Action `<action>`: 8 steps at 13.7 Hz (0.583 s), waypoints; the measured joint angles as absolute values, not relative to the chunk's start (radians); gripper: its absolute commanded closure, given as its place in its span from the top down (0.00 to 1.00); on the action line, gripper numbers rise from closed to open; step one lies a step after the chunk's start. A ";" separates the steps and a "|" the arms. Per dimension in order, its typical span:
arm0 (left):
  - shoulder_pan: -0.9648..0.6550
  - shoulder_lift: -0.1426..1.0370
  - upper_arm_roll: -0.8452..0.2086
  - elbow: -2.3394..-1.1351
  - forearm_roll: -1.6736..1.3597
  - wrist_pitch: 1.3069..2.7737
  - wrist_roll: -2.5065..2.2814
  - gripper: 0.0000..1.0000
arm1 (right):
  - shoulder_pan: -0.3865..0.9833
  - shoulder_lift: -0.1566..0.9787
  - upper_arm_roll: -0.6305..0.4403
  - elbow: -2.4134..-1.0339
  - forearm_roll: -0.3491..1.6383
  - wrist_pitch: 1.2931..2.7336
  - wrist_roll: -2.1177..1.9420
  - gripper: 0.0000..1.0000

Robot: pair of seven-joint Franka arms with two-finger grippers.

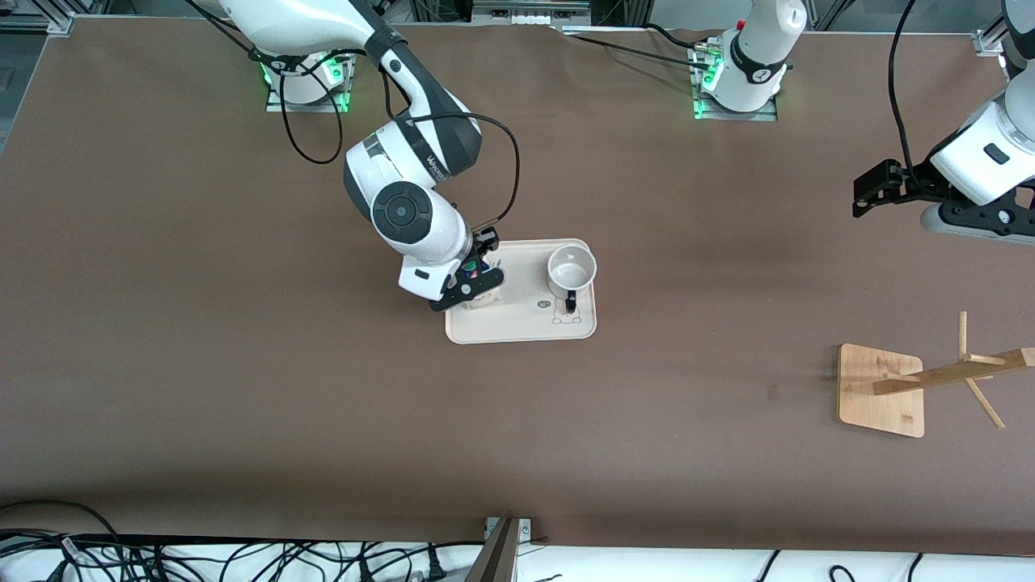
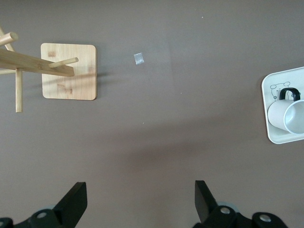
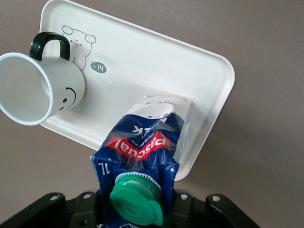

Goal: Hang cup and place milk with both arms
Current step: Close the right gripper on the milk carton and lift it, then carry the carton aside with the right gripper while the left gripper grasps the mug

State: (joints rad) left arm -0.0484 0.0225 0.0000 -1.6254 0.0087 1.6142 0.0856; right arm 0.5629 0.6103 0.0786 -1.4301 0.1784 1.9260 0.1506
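Observation:
The milk (image 3: 142, 142), a dark blue and white carton with a green cap, stands on the cream tray (image 3: 156, 61) at its end toward the right arm. My right gripper (image 3: 137, 209) is shut on the carton's top, which is creased in the grip. From the front, the right gripper (image 1: 477, 283) hides most of the milk (image 1: 487, 297). The white cup (image 1: 572, 273) with a black handle and smiley stands on the tray (image 1: 525, 323) beside the milk, toward the left arm's end. My left gripper (image 2: 141, 199) hangs open over bare table, and it (image 1: 869, 194) holds nothing.
A wooden rack (image 1: 881, 390) with slanted pegs stands on the brown table near the left arm's end, nearer the front camera than the tray. The left wrist view shows the rack (image 2: 69, 71), the cup (image 2: 287, 116) and a small tape patch (image 2: 138, 58).

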 measured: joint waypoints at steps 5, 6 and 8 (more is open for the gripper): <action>-0.053 0.037 0.000 -1.626 0.009 1.609 0.086 1.00 | 0.563 0.578 0.077 -1.418 0.179 1.918 0.151 0.34; -0.055 0.049 0.000 -1.626 0.009 1.609 0.086 1.00 | 0.563 0.556 0.073 -1.415 0.179 1.902 0.151 0.34; -0.060 0.076 0.000 -1.623 0.009 1.609 0.086 1.00 | 0.560 0.501 0.044 -1.412 0.179 1.854 0.151 0.34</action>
State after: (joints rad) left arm -0.0600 0.0758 0.0000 -1.6234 0.0087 1.6090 0.0857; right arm 0.5604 0.5013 0.0442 -1.4119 0.1785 1.8542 0.1506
